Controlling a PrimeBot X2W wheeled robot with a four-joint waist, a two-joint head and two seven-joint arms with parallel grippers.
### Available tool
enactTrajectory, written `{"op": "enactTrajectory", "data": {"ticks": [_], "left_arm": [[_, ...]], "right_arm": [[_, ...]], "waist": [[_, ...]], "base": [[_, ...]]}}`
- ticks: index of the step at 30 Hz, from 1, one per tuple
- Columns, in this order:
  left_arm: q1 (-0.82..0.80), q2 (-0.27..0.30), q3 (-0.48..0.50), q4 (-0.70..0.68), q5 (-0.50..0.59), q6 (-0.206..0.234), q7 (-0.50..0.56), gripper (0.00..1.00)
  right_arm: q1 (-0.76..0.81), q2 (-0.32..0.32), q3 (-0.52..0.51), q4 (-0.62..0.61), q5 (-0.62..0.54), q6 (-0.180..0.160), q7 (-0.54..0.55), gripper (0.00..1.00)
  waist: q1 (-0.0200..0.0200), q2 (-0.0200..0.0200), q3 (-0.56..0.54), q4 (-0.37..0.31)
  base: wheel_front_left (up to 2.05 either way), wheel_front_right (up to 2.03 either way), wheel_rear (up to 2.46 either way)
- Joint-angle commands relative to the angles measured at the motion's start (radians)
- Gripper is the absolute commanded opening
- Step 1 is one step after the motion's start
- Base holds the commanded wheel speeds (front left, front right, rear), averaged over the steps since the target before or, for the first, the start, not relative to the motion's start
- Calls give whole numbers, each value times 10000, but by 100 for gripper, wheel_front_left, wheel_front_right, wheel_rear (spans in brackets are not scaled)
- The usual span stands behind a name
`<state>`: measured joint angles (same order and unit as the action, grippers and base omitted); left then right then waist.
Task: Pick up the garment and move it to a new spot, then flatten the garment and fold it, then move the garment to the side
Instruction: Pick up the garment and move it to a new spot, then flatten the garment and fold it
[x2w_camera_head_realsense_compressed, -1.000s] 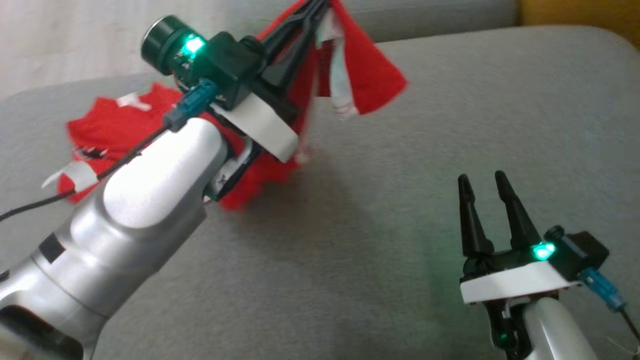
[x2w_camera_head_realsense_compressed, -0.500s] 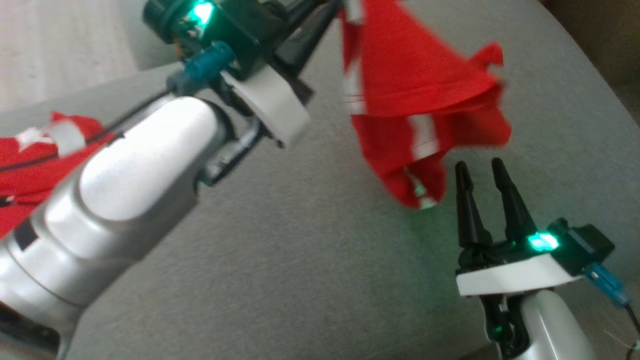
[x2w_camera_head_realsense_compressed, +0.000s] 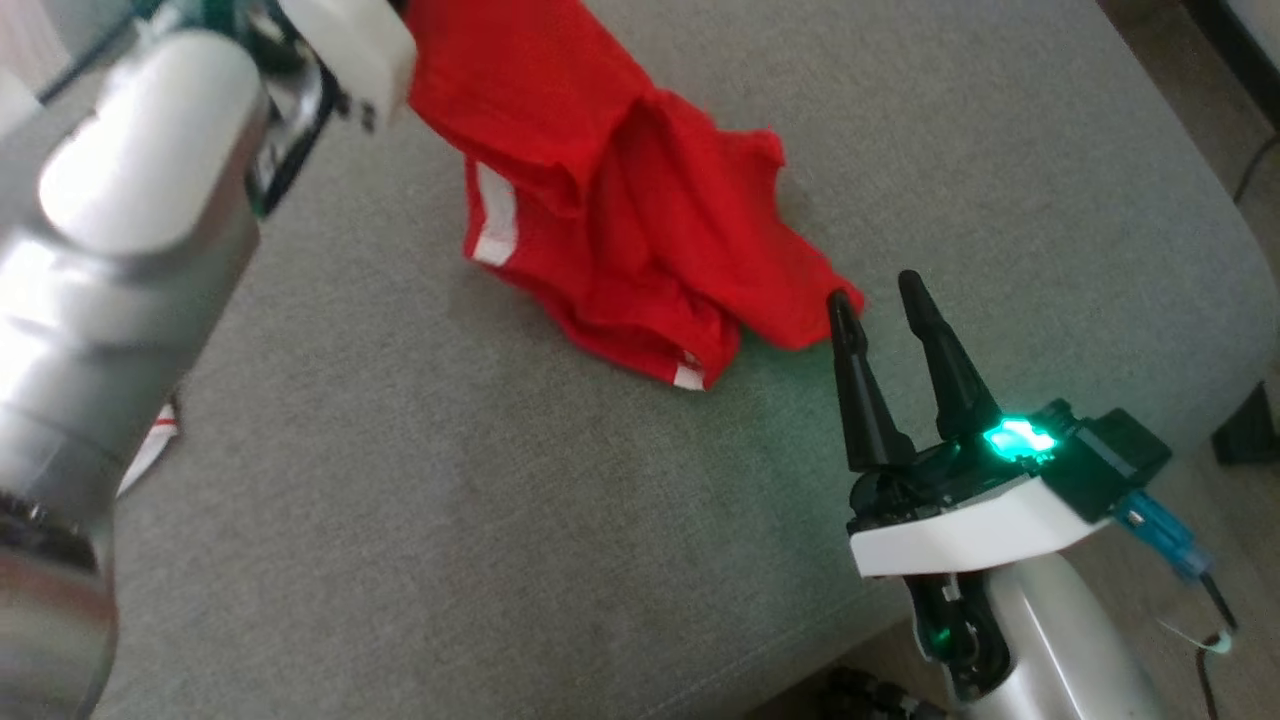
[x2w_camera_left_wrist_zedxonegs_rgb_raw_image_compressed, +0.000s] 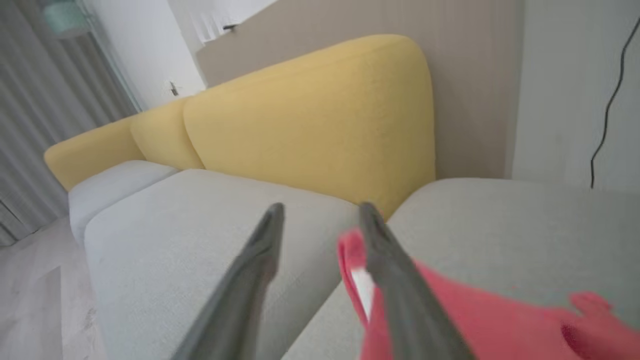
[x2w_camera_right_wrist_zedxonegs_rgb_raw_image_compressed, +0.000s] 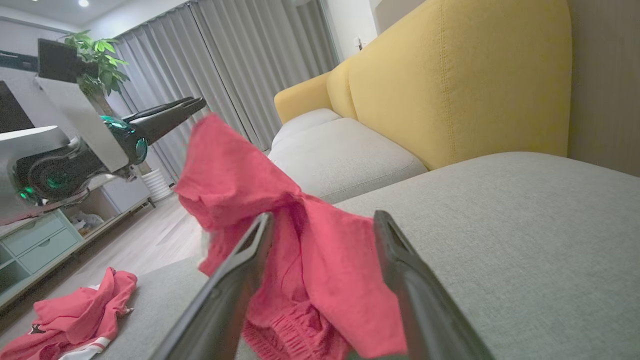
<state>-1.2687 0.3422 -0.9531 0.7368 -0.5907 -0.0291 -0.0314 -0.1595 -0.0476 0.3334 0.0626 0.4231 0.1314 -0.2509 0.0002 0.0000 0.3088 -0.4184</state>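
Observation:
The red garment (x2w_camera_head_realsense_compressed: 640, 230) with white trim lies crumpled on the grey sofa cushion (x2w_camera_head_realsense_compressed: 500, 520), its upper end rising toward my left arm's wrist (x2w_camera_head_realsense_compressed: 350, 40). In the left wrist view my left gripper (x2w_camera_left_wrist_zedxonegs_rgb_raw_image_compressed: 322, 207) is open, with nothing between its fingers. The garment (x2w_camera_left_wrist_zedxonegs_rgb_raw_image_compressed: 475, 320) hangs just beside and below one finger (x2w_camera_left_wrist_zedxonegs_rgb_raw_image_compressed: 395, 280). My right gripper (x2w_camera_head_realsense_compressed: 875, 290) stands open, its tips at the garment's near edge. In the right wrist view the garment (x2w_camera_right_wrist_zedxonegs_rgb_raw_image_compressed: 320, 260) bunches up just beyond the open fingers, and its peak stands close to the left gripper (x2w_camera_right_wrist_zedxonegs_rgb_raw_image_compressed: 197, 105).
A second red garment (x2w_camera_right_wrist_zedxonegs_rgb_raw_image_compressed: 75, 315) lies on the far left of the cushion. Yellow backrests (x2w_camera_right_wrist_zedxonegs_rgb_raw_image_compressed: 450, 75) rise behind the seat. The cushion's right edge (x2w_camera_head_realsense_compressed: 1210, 200) drops to the floor. A low cabinet (x2w_camera_right_wrist_zedxonegs_rgb_raw_image_compressed: 30, 240) and curtains stand across the room.
The head camera has swung right. My left arm carried the garment rightward and down onto the cushion by the right gripper, and its fingers now stand apart. The right gripper stays open.

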Motion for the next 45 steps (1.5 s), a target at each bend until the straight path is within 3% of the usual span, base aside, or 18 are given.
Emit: {"op": "enactTrajectory", "data": {"ticks": [1,10,15,20,25,35,45], "left_arm": [[-725,31,485,51,50,75,-351,100],[-834,-736,581,1429,-71,-242,-1820,100],[-270,-774,766,1448,-254,-191,-2137,100],[1166,-556,1280,728,-503,254,-2290,100],[3449,-184,2101,-1125,-382,1036,-2300,100],[8311,-134,3319,-4616,484,2611,-2303,100],[9760,-468,4113,-5521,1233,2484,-2303,100]], "right_arm": [[-271,-26,228,-367,72,-7,-109,100],[-325,-26,-321,-184,-371,-7,-109,100],[-301,-26,-727,-10,-732,-7,-109,100],[-84,-26,-1430,178,-1220,-7,-109,100],[315,-26,-2013,336,-1594,-7,-109,100],[1086,-26,-2453,744,-1986,-7,-109,100],[1158,-26,-2433,1138,-2289,-7,-109,100]], "waist": [[-2,0,168,7],[-2,0,-118,1277],[-2,0,-546,2011],[-2,0,-1135,3010],[-2,0,-1684,3939],[-2,0,-2231,4817],[-2,0,-2245,4978]], "base": [[0,0,0],[0,0,0],[0,0,0],[0,0,0],[0,0,0],[0,0,0],[0,0,0]]}}
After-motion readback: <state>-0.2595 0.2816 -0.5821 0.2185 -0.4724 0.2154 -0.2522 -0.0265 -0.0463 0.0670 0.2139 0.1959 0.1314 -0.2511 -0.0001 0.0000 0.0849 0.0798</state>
